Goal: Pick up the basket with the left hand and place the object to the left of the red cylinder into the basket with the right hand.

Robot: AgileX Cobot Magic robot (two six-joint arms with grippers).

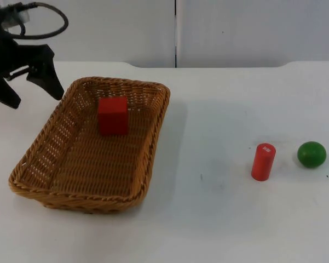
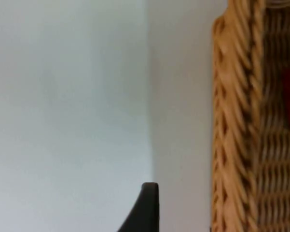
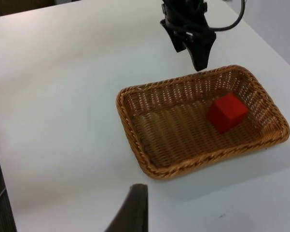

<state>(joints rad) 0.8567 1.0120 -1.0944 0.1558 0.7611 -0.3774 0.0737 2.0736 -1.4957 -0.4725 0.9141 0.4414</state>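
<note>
A brown wicker basket (image 1: 44, 175) stands on the left of the table with a red cube (image 1: 113, 115) inside it near its far end. My left gripper (image 1: 35, 98) hangs open and holds nothing, just outside the basket's far left corner and apart from the rim (image 2: 236, 121). The right wrist view also has the basket (image 3: 135, 125), the cube (image 3: 227, 112) and the left gripper (image 3: 189, 57) behind the rim. A red cylinder (image 1: 263, 161) stands upright on the right. My right gripper (image 3: 135, 210) waits well back from the basket, above the bare table.
A green ball (image 1: 311, 154) lies just right of the red cylinder. The white table (image 1: 208, 109) runs bare between basket and cylinder. The grey partition wall (image 1: 235, 27) closes the far edge.
</note>
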